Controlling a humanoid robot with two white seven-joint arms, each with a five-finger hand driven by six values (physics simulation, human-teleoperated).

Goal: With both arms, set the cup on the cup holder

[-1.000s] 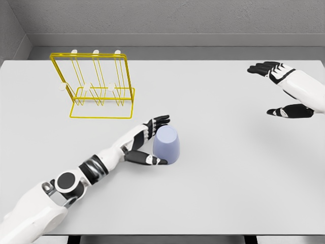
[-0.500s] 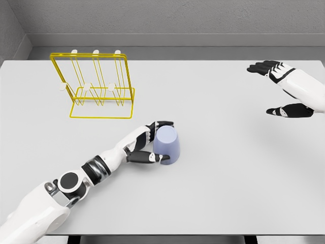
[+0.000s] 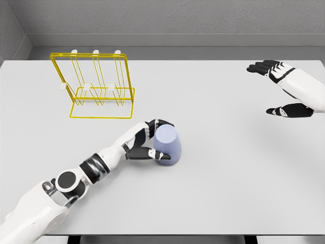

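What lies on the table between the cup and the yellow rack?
Only the left hand's fingers wrapping the cup; beyond them, bare table up to the rack, as the head view shows.

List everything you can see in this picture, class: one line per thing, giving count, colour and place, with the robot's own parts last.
cup: one, pale lilac, upside down on the table, near the middle
cup holder: one, yellow wire rack with white-tipped pegs, far left of the table
table: one, light grey, fills most of the view
wall: grey, behind the table
left hand: one, black and white, fingers wrapped around the cup
right hand: one, black and white, open, above the table's far right
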